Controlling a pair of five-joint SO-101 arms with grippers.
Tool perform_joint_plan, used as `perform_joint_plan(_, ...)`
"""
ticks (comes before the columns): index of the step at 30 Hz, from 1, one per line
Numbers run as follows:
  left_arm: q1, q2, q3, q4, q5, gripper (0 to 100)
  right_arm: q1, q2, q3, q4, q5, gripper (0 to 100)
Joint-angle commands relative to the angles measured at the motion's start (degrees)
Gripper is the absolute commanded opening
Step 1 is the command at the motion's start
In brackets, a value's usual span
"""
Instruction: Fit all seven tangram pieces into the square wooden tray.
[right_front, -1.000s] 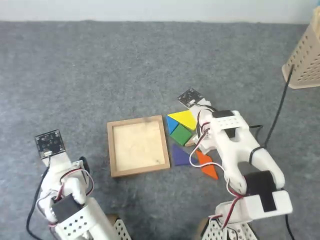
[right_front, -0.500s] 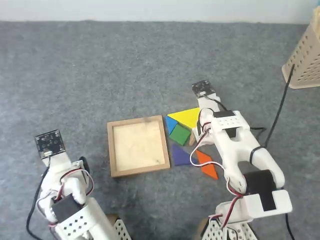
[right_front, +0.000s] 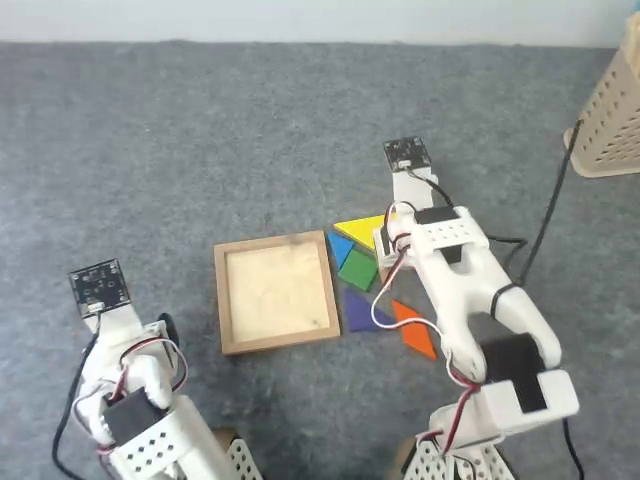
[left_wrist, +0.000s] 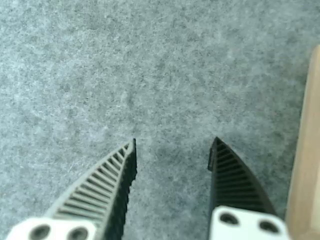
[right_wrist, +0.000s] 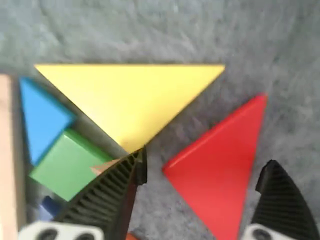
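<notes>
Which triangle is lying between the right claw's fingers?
The red triangle: it alone lies between the tips of the open right claw; the yellow triangle and blue triangle sit outside them.

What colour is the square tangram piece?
The square piece is green; the right wrist view shows it best.

Overhead look at a grey felt-covered desk (right_front: 200, 130). A square wooden tray (right_front: 221, 300) lies near the middle. Just beside its right rim sit coloured tangram pieces: a blue triangle (right_front: 339, 247) touching a green square (right_front: 357, 269), a yellow triangle (right_front: 360, 229) behind them, and a purple triangle (right_front: 360, 312) and an orange piece (right_front: 416, 331) in front. The white right arm (right_front: 455, 275) stretches over this cluster, covering part of the yellow triangle. The left arm (right_front: 125, 385) sits at lower left, apart from the tray.
</notes>
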Motion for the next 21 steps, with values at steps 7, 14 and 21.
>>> perform_joint_plan(7, 0.18, -0.62, -1.10, 0.18, 0.53, 23, 4.09, 3.56, -4.92, -1.01, -0.53, 34.7)
perform_joint_plan(14, 0.18, -0.62, -1.10, 0.18, 0.53, 23, 4.44, 5.23, -4.92, -0.66, 3.25, 34.7)
perform_joint_plan(21, 0.18, -0.62, -1.10, 0.18, 0.53, 23, 4.79, 5.23, -4.57, -0.57, 3.25, 33.0)
